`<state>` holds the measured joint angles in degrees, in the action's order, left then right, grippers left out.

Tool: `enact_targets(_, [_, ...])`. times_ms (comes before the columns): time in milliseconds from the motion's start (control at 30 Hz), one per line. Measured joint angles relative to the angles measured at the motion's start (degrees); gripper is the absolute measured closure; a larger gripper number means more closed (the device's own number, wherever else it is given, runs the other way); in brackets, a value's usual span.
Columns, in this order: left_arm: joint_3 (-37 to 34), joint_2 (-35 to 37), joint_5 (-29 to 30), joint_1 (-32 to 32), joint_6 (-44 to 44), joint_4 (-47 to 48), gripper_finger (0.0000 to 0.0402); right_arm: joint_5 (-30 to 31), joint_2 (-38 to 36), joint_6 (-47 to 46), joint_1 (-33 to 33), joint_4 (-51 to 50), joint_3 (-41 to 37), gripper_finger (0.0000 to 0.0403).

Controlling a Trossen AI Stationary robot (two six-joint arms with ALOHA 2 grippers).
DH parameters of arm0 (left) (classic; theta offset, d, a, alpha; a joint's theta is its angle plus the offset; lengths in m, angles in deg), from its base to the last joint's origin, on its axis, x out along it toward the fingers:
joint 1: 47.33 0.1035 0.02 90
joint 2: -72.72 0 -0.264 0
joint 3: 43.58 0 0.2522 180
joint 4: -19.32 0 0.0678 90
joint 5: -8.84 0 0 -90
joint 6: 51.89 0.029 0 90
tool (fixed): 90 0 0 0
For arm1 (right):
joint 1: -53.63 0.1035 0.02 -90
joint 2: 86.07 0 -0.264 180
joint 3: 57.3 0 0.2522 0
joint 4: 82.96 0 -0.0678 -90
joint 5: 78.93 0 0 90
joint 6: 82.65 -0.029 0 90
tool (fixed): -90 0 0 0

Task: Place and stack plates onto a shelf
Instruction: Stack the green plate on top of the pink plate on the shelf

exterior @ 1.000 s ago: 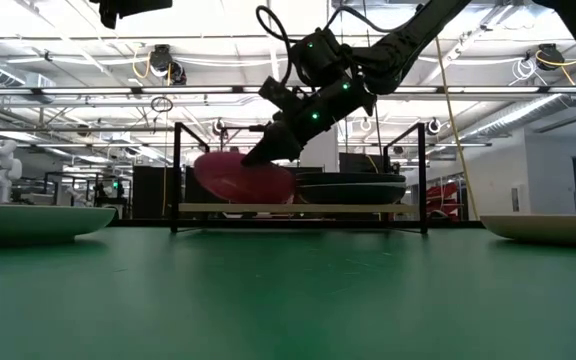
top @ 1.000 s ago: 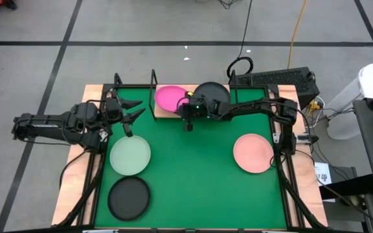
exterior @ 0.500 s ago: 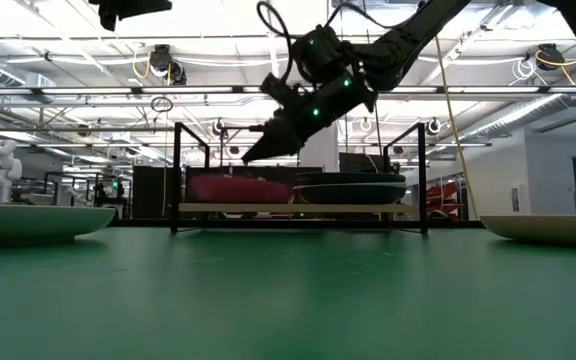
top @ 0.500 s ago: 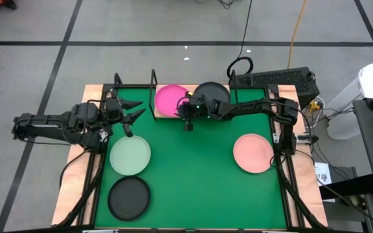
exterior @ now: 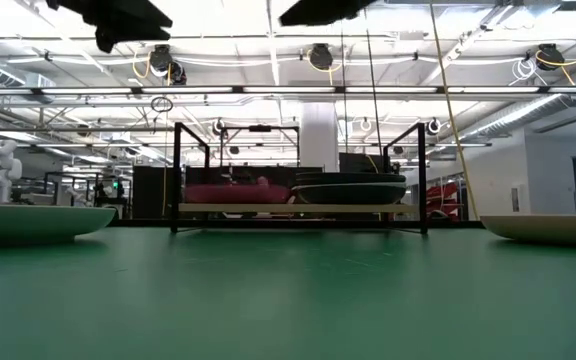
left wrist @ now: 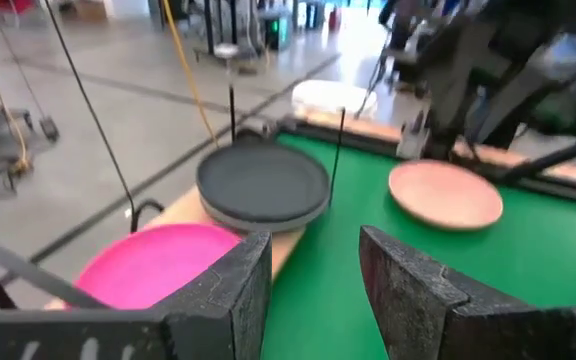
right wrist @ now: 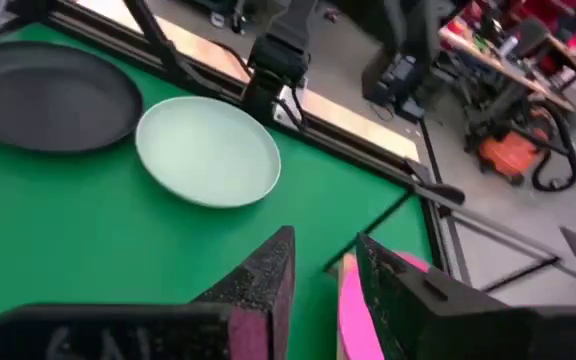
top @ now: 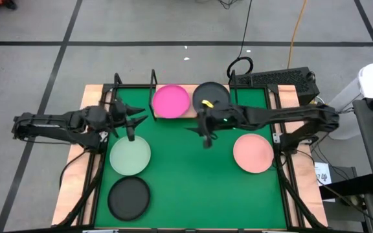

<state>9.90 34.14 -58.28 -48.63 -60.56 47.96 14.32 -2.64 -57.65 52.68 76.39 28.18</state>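
right gripper [top: 205, 134] hangs above the green mat [top: 193, 188], clear of the surface, with its jaws parted by a narrow gap and nothing between them. the shelf [top: 180, 111] lies just beyond these jaws, at the far edge of the mat. on it the magenta plate [top: 171, 101] sits flat, and a stack of dark grey plates [top: 210, 94] sits beside it, the two nearly touching; how many plates the stack holds cannot be told. in the low view both rest level on the board between the black uprights. the light pink plate [top: 253, 153] lies on the mat to the outer side of the right jaws, near but apart from them.

left gripper [top: 135, 121] is held over the mat on the left side of the tabletop [top: 76, 175], jaws standing apart and empty. the pale mint-green plate [top: 130, 155] lies on the mat just below and nearward of these jaws, not touched by them. a single dark grey plate [top: 129, 197] lies farther toward the near edge, just beside the mint-green one. the magenta plate on the shelf is ahead of the left jaws, apart from them; the left wrist view shows it and the dark grey stack past the open jaws.

both grippers are well apart from each other.
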Motion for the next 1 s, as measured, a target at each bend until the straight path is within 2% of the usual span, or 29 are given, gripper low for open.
enact_targets(233, [-0.04, -8.00, -1.95, -2.56, -5.51, 3.37, 0.0245, 5.69, -8.53, -5.52, 6.20, -13.54, 0.00, 0.0311])
enact_targets(400, [-0.04, -16.28, -4.83, -4.57, -8.57, 10.03, 0.0245, 5.96, -10.82, -8.76, 10.62, -15.37, 0.00, 0.0312])
enact_targets(533, [-0.04, -21.55, -11.03, -4.53, -15.22, 19.25, 0.0245, 6.14, -10.73, -8.53, 13.81, -15.74, -0.07, 0.0312])
enact_targets(700, [-0.04, -26.76, -15.77, -4.57, -20.43, 26.47, 0.0245, 10.49, -10.33, -7.07, 17.13, -12.02, -4.00, 0.0312])
enact_targets(867, [0.01, -30.29, -16.66, -3.74, -17.93, 28.68, 0.0244, 14.80, -11.56, -6.46, 18.49, -5.54, -11.14, 0.0312])
enact_targets(1000, [1.51, -33.61, -18.37, -2.22, -15.22, 28.53, 0.0244, 14.83, -13.62, -7.69, 18.49, 0.51, -16.94, 0.0312])
